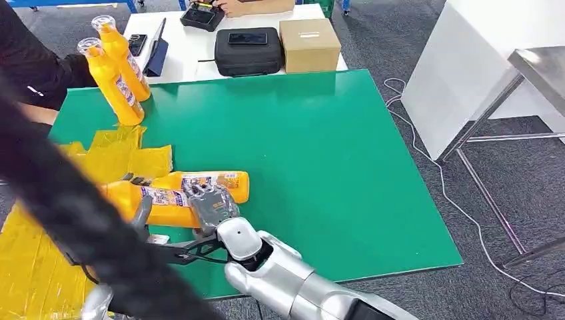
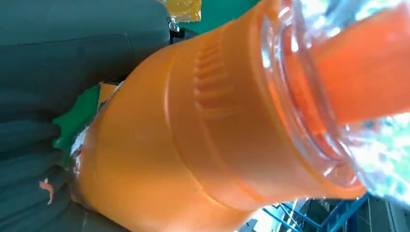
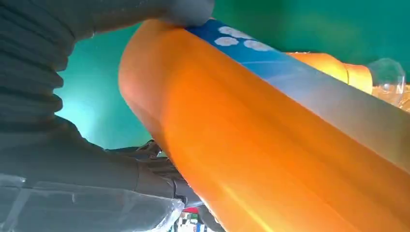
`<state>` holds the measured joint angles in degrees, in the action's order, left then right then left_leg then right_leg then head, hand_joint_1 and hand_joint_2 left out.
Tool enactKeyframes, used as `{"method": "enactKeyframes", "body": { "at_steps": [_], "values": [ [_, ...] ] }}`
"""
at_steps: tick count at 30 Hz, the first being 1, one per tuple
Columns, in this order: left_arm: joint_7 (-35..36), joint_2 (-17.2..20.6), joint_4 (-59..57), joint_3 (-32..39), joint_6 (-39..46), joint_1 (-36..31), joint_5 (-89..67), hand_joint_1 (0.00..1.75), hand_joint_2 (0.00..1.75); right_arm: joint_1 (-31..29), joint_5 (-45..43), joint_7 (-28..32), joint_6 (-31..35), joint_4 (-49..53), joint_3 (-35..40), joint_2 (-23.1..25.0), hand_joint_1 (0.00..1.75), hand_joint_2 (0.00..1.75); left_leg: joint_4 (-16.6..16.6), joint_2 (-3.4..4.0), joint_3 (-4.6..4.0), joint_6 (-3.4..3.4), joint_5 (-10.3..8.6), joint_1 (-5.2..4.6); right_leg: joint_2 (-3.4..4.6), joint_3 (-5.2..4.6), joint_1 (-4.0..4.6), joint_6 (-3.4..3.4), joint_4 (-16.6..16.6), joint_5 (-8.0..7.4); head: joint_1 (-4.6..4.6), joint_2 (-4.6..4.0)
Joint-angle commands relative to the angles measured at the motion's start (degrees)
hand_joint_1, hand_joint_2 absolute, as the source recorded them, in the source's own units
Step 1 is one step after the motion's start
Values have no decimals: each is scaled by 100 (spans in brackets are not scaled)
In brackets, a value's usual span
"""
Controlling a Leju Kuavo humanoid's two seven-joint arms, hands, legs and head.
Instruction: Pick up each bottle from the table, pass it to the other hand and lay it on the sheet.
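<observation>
- Right now I see two orange bottles near the front left of the green surface (image 1: pixel 320 153), one held up between my hands and one lying on its side just behind it.
- My right hand (image 1: pixel 212 203) rests over the nearer bottle (image 1: pixel 156 203), fingers wrapped on its labelled body; in the right wrist view the thumb presses the blue label while the darker fingers (image 3: pixel 154 162) curl under the orange body (image 3: pixel 270 159), so this hand is clamped on it.
- My left hand (image 1: pixel 136 200) sits at the same bottle from the other side; in the left wrist view its grey cover (image 2: pixel 58 72) lies against the orange shoulder (image 2: pixel 193 135), with the clear cap (image 2: pixel 348 96) close to the camera. I cannot tell whether these fingers are closed on the bottle or merely touching it.
- Behind it, the farther bottle (image 1: pixel 212 181) lies along the surface, just beside the yellow sheet (image 1: pixel 123 157).
- That crumpled sheet covers the left front corner of the surface, and the held bottle's cap end reaches over it.
- Two standing bottles (image 1: pixel 118 83) with clear caps are at the far left corner, leaning in my view, close together.
- Beyond the green surface, a white table (image 1: pixel 193 47) carries a black case (image 1: pixel 248 52) and a cardboard box (image 1: pixel 310 45) side by side.
- A person's dark sleeve (image 1: pixel 30 67) shows at the left edge.
</observation>
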<state>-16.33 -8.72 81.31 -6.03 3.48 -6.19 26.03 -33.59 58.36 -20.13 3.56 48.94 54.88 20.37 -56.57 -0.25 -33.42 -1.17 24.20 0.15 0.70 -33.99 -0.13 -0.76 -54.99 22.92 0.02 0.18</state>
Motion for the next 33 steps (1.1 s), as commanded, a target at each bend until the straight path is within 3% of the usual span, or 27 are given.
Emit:
{"method": "enactKeyframes", "body": {
  "at_steps": [1,10,11,12,13,14,22,27,29,32,33],
  "values": [
    [53,-90,30,77,-29,-350,-24,175,175,132,-96,186,-252,-297,550,-37,175,175,6,-13,22,6,7,5,-20,27,5,0,7,11,-2,0],
    [62,-151,107,227,-23,-320,-21,175,175,146,-160,115,-153,-466,156,-44,175,175,7,-19,24,7,7,3,-26,29,3,0,7,13,-2,0],
    [-26,-57,265,455,14,-154,-135,175,175,479,-471,132,229,80,-1098,-659,0,175,7,-16,17,5,3,5,-21,22,6,0,8,8,0,0],
    [-64,-41,348,549,65,-26,-185,175,175,720,-628,298,259,524,-1573,-906,0,175,8,-24,16,4,1,5,-29,24,6,-1,11,7,-2,2],
    [-68,-28,408,612,55,71,-177,175,175,913,-855,504,199,928,-1910,-1106,0,0,17,-38,32,4,-1,6,-46,44,7,-3,23,10,0,0],
    [-111,-2,476,659,8,202,-209,175,175,1126,-897,653,233,1404,-2191,-1396,0,0,18,-41,35,2,2,5,-49,49,6,-5,24,13,0,2],
    [-532,209,586,859,207,578,-639,175,175,2316,-1367,1312,517,3261,-3352,-2279,0,0,15,-51,31,-1,14,-4,-49,49,-4,-6,17,18,0,0],
    [-543,223,681,922,242,634,-691,175,175,2428,-1400,1377,543,3441,-3494,-2342,0,0,5,-38,24,-4,24,-10,-37,37,-6,-16,10,26,0,0],
    [-686,253,751,962,650,670,-1217,175,175,2542,-1466,1479,751,3574,-3638,-2455,0,0,4,-30,16,-5,22,-10,-26,26,-6,-15,7,20,-2,0],
    [-967,404,749,1134,1988,637,-3052,175,175,2832,-1871,1933,941,3889,-4060,-2682,0,0,3,-42,10,-5,18,-7,-37,22,-4,-16,9,19,-2,2],
    [-965,418,738,1154,1987,632,-3054,175,175,2841,-1877,1946,931,3894,-4075,-2695,0,0,6,-47,24,-3,24,-6,-45,38,-3,-15,10,27,-2,0]
  ]
}}
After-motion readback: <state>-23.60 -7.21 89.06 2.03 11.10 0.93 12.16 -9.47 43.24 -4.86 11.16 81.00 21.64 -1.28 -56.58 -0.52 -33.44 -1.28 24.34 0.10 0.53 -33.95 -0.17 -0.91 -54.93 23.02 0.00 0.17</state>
